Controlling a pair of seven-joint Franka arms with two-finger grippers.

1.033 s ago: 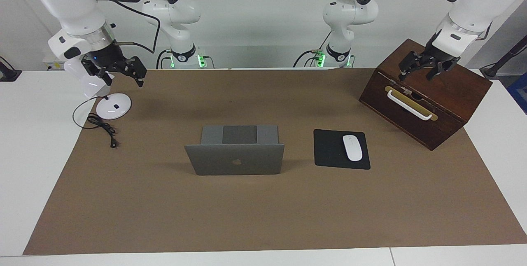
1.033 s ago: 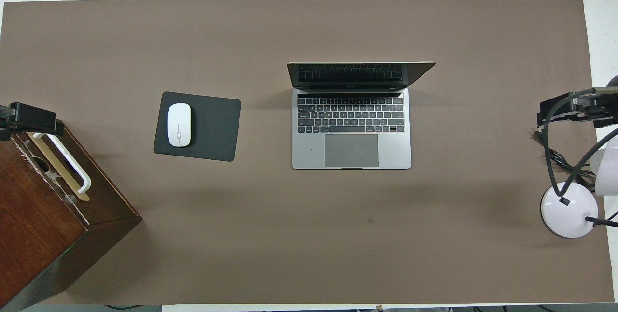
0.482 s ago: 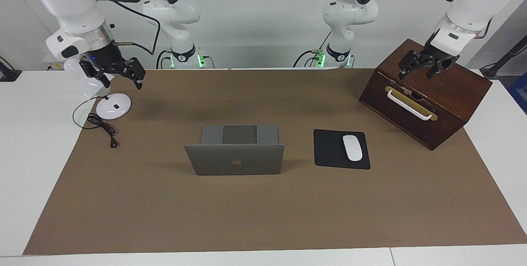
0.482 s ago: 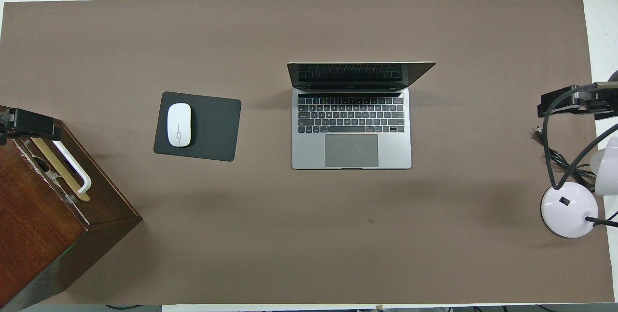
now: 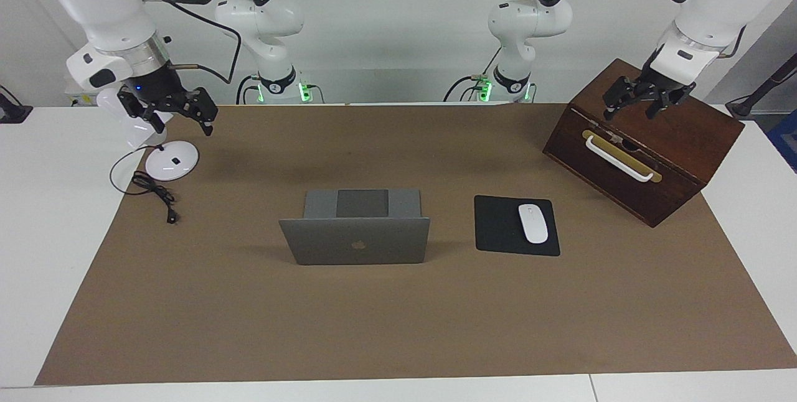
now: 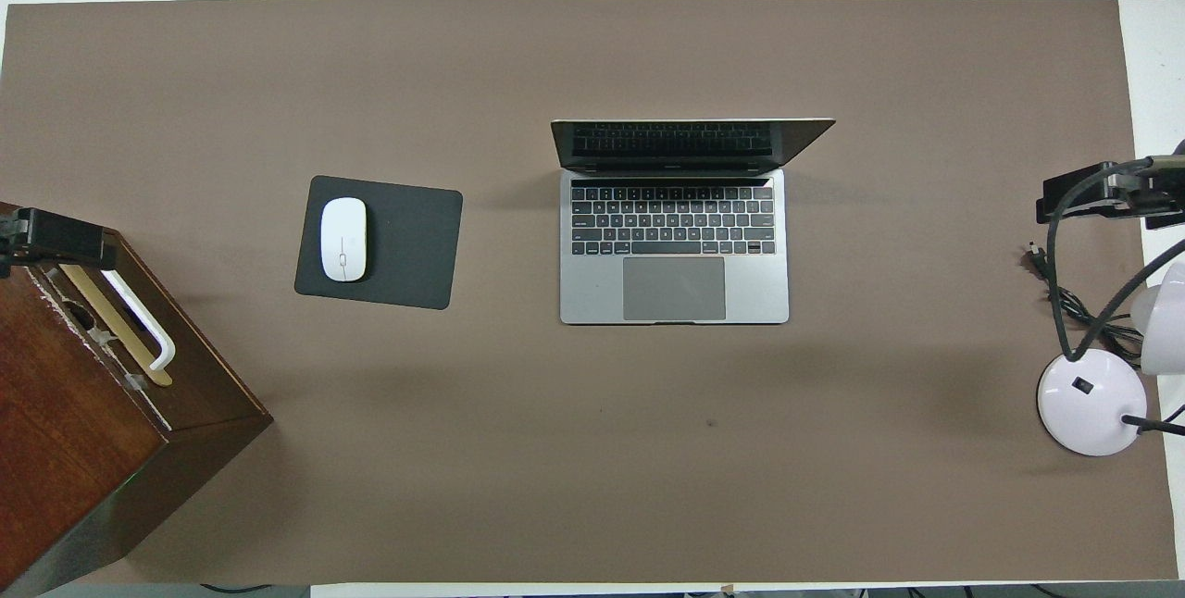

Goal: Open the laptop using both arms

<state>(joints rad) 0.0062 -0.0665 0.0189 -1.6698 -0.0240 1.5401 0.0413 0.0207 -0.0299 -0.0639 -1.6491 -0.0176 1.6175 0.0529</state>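
Already the laptop (image 5: 355,240) stands open — both arms clear of it.

Silver-grey laptop (image 5: 355,240) with dark logo, black mouse pad (image 5: 507,226) under white mouse (image 5: 533,223), dark brown wooden box (image 5: 647,140) below black left gripper (image 5: 646,106), white lamp base (image 5: 172,160) below black right gripper (image 5: 168,116)

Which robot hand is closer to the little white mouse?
Left. The left gripper hangs over the brown wooden box beside the white mouse; the right gripper is above the white lamp base.
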